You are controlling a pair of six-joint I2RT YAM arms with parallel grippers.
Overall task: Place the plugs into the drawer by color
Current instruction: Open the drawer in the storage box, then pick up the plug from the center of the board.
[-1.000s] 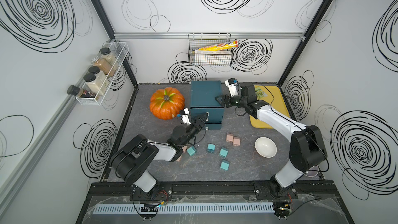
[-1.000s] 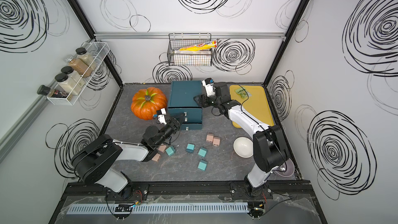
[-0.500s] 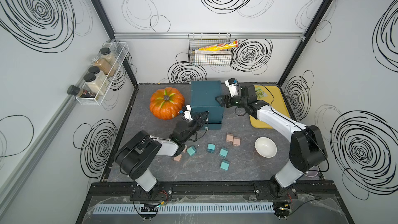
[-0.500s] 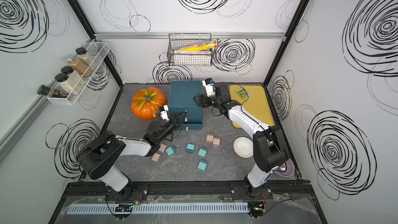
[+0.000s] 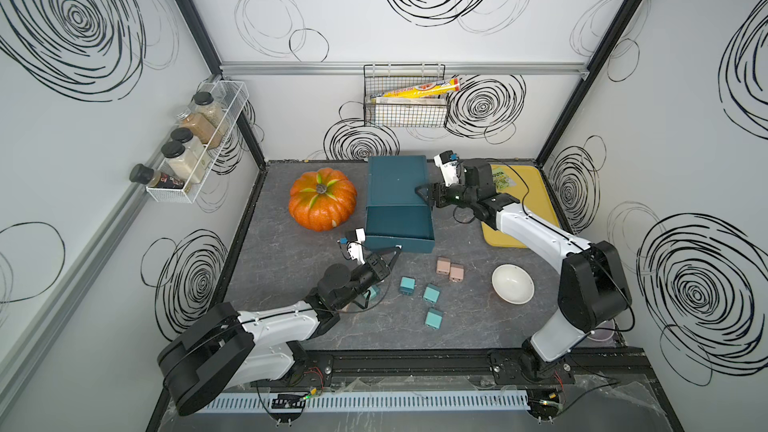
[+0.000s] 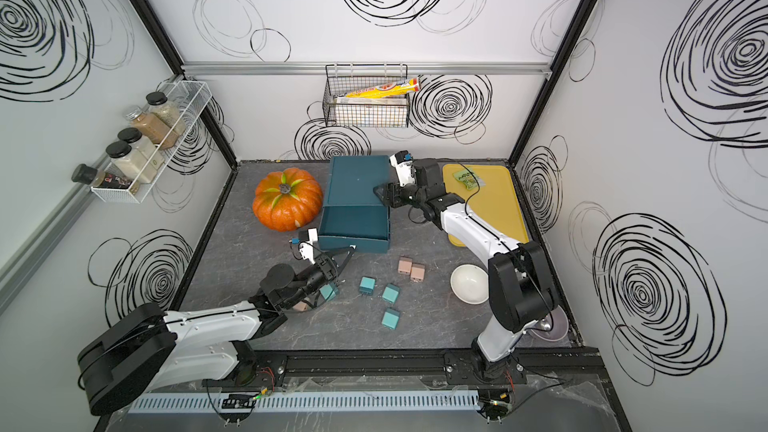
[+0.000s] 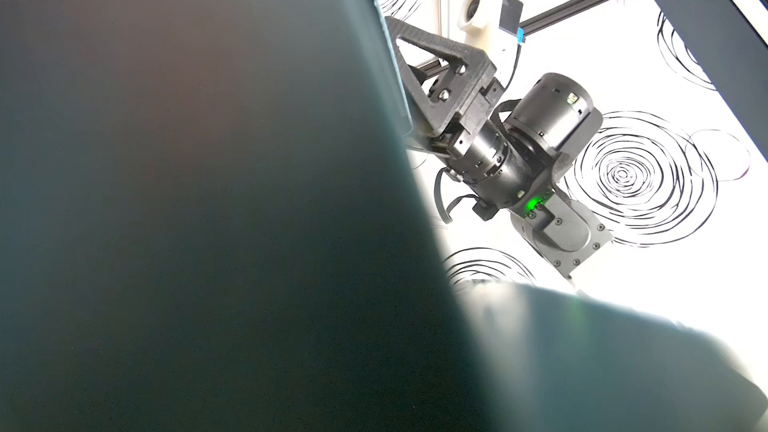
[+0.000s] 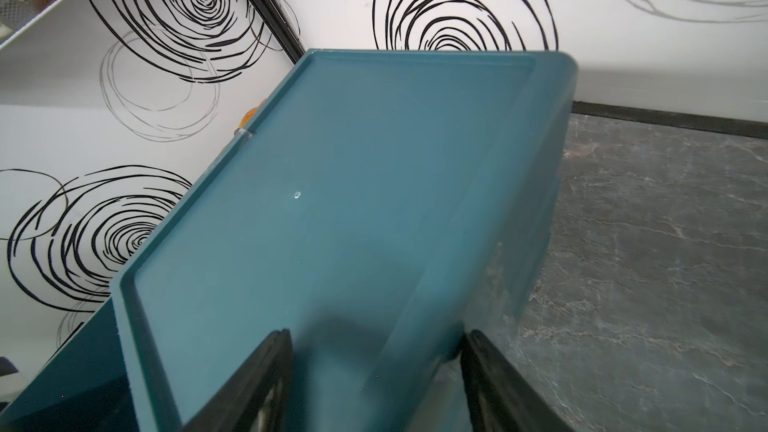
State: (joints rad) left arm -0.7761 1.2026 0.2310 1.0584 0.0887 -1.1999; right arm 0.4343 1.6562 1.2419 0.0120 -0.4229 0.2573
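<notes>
The dark teal drawer (image 5: 397, 180) chest stands at the back middle with one drawer pulled out (image 6: 353, 222). My left gripper (image 5: 395, 249) is shut at the middle of that drawer's front, on its small pull. The left half of the left wrist view is filled by dark teal. My right gripper (image 8: 374, 367) is open, its fingers (image 8: 274, 367) astride the chest's upper right edge. Teal plugs (image 5: 407, 285) (image 5: 431, 294) (image 5: 434, 319) lie in front, with another (image 5: 372, 292) beside my left wrist. Two pink plugs (image 5: 443, 265) (image 5: 456, 272) sit together, and one pink plug (image 6: 300, 306) peeks from under my left arm.
An orange pumpkin (image 5: 322, 199) sits left of the chest. A yellow tray (image 5: 519, 201) lies at the back right under my right arm, and a white bowl (image 5: 512, 283) sits in front of it. A wire basket (image 5: 405, 114) and a spice rack (image 5: 195, 147) hang on the walls.
My left gripper has closed and drawn back toward the table's near edge, its tips now at the drawer front. The right arm has stayed where it was.
</notes>
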